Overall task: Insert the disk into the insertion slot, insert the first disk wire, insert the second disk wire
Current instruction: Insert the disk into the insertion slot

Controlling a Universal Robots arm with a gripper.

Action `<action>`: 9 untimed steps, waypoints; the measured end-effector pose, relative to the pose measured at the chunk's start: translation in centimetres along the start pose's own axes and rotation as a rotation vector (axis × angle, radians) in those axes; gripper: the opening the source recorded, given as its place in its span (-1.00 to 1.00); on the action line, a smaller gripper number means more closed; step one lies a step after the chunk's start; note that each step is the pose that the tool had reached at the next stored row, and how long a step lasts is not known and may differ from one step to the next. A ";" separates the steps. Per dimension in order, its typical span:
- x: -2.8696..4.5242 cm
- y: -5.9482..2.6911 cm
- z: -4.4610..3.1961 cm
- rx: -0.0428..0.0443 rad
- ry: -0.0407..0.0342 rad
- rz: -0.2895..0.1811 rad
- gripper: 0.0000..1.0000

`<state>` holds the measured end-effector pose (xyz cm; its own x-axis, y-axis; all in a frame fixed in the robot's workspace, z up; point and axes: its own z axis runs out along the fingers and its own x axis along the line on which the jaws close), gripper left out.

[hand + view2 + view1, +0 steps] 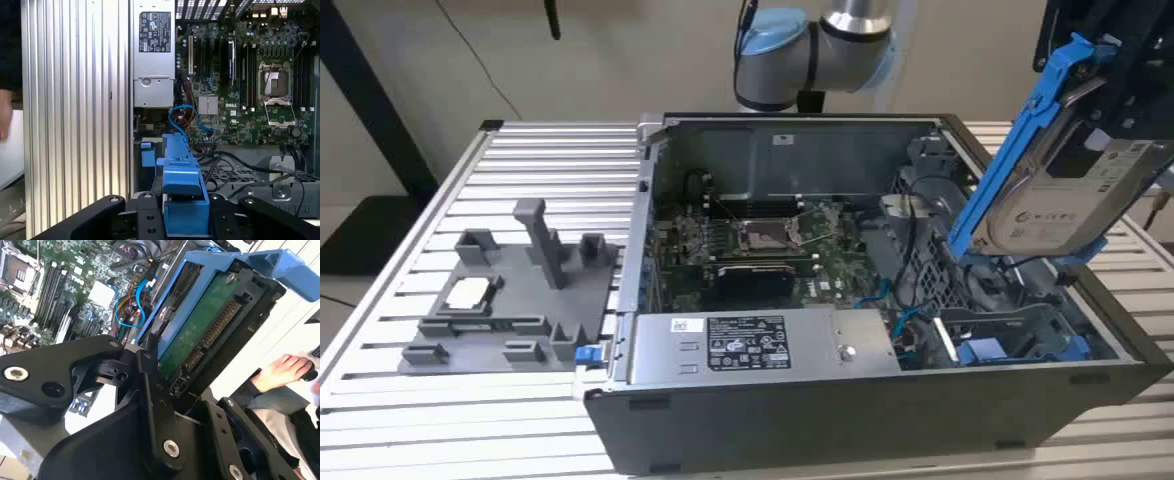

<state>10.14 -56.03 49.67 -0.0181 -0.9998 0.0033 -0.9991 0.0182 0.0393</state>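
The disk, a silver drive with a white label in a bright blue carrier, hangs tilted in the air above the open computer case's side at the exterior view's right. My gripper is shut on its upper end. In the second wrist view my black fingers clamp the disk, whose green board and connector face the camera. In the first wrist view the blue carrier rises between my gripper's fingers. The insertion slot, grey metal with blue fittings, lies below the disk in the case's near corner. Blue wires curl loose beside the motherboard.
The grey power-supply box fills the case's front, with the motherboard behind it. A perforated cage stands beside the slot. A grey fixture sits on the slatted table at the exterior view's left. A person's hand rests nearby.
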 end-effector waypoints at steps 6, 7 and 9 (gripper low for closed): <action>0.00 0.00 0.05 0.0000 0.0000 0.000 -0.35; 0.00 0.00 0.08 0.0000 0.0000 0.000 -0.35; 0.00 0.00 0.15 0.0000 0.0000 0.000 -0.35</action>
<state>10.14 -56.03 49.52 -0.0181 -0.9998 0.0033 -0.9991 0.0182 0.0393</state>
